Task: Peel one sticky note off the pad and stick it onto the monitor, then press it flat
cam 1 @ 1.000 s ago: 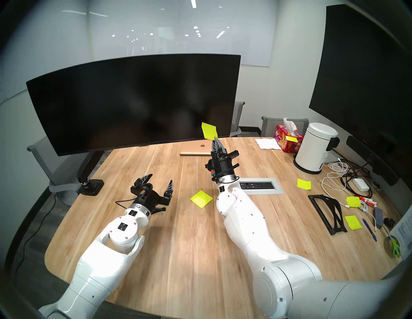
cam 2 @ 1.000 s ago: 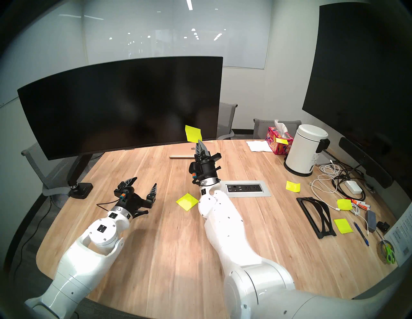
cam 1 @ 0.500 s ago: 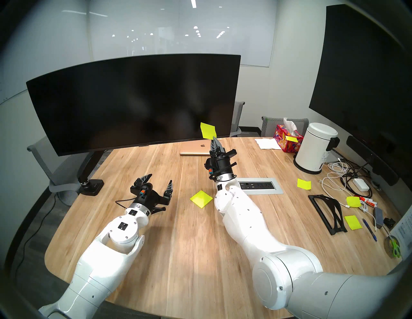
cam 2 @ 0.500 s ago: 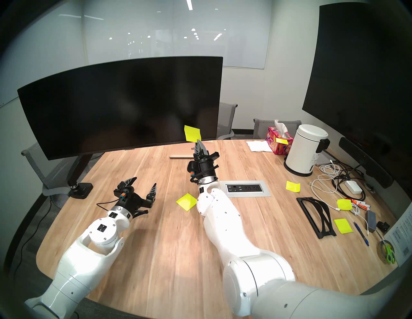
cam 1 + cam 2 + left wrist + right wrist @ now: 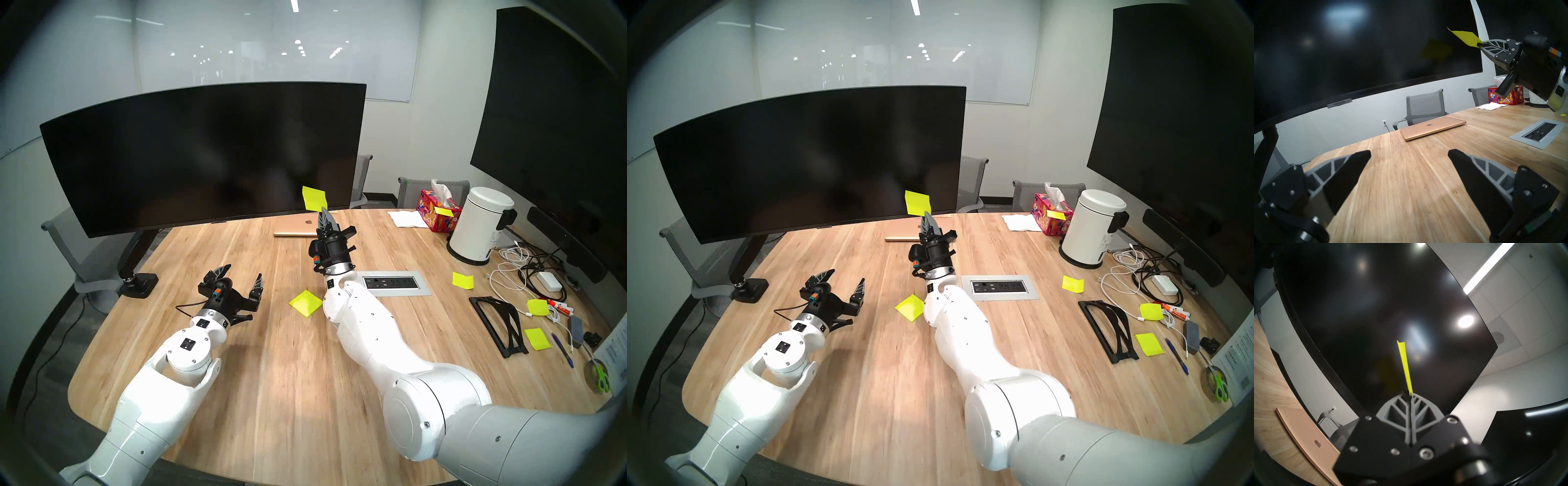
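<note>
The sticky note is held pinched by one lower corner between the closed fingertips of the right gripper, and it stands upright in front of the lower right part of the curved monitor. Compared with a second ago, the note and the gripper are seen shifted a little to the left and slightly upward, and the right arm is extended further over the wooden table. This is judged to be the carrying step, with the peeling already done and the sticking not yet begun.

In the right wrist view the note is seen almost edge-on, rising from the pressed-together fingers toward the dark screen; a faint yellow reflection is visible in the glass beside it, so the sheet is taken to be near the screen. Contact cannot be confirmed from any view. In the left wrist view the note appears apart from the glass.

The pad is left lying on the table just beside the right forearm. The left gripper is held low over the table with its fingers spread wide and nothing between them.

For the next move, the note's face would probably need to be turned toward the screen, since an edge-on approach risks crumpling.
</note>
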`<state>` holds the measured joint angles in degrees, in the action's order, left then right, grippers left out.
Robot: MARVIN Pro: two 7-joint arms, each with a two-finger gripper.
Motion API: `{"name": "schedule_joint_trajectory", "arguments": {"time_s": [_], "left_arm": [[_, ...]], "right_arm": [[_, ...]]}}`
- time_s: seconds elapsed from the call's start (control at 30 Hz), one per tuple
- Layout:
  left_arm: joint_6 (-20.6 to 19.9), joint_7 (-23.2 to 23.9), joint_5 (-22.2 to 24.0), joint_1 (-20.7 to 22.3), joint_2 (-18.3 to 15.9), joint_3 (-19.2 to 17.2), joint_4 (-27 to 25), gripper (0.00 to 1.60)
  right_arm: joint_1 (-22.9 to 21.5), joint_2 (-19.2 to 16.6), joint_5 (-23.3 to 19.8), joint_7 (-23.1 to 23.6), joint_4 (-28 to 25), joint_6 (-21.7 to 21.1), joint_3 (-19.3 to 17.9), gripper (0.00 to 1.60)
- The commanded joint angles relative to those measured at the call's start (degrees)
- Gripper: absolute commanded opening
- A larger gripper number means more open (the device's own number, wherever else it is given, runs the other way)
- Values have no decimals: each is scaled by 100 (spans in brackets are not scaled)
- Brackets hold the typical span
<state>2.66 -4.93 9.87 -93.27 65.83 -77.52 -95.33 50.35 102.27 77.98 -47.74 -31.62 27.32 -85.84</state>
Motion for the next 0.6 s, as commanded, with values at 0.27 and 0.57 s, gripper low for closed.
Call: {"name": "schedule_joint_trajectory", "arguments": {"time_s": [0.27, 0.57], "left_arm": [[-3, -32, -15, -11, 18, 30, -175, 160], [-21, -79, -24, -19, 28, 38, -190, 160]], "right_arm": [[-461, -54, 361, -379, 198, -348, 146, 0], [-670, -73, 617, -585, 558, -620, 243, 0]]}}
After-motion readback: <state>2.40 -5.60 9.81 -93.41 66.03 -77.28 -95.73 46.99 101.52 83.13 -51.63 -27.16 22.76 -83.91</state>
